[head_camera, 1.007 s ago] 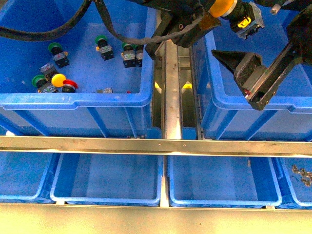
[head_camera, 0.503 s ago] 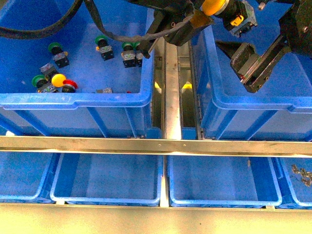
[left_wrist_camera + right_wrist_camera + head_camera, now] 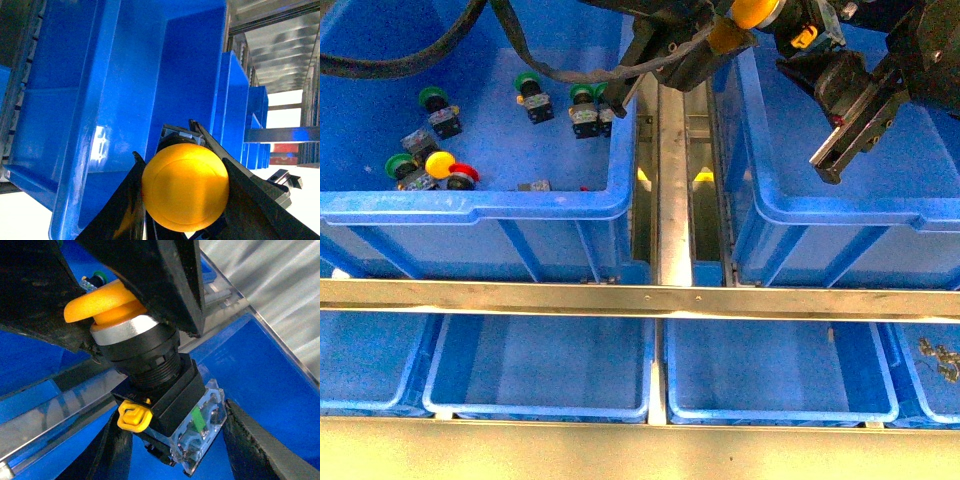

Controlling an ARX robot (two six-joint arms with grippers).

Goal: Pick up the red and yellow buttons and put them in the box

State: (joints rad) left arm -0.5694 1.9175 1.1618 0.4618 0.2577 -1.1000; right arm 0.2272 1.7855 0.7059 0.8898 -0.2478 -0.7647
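Two deep boxes fill the upper half of the front view: the left box (image 3: 470, 205) holds the stock and the right box (image 3: 760, 215) is the likely target; much of its floor is covered by the right arm. Shallow trays (image 3: 540, 410) run along the bottom edge. The left gripper (image 3: 185, 200) is clamped on the cap of a yellow button (image 3: 760, 10) at top centre, roughly over the right box's left rim; height above it cannot be judged. The right gripper (image 3: 175, 415) has its jaws apart, one on each side of the button's black body; whether they touch it I cannot tell. A second yellow button (image 3: 439, 165) and a red button (image 3: 463, 177) lie touching at the left box's lower left, with green buttons (image 3: 528, 85) above them. Judgement: the button is light, rigid plastic; the domed cap is smooth and may slip, and the clear terminal block looks the fragile part, so the flat-sided black body is the better hold. The frame's top edge cuts off the cap. Dark and red slivers behind the left box's front rim are unreadable.
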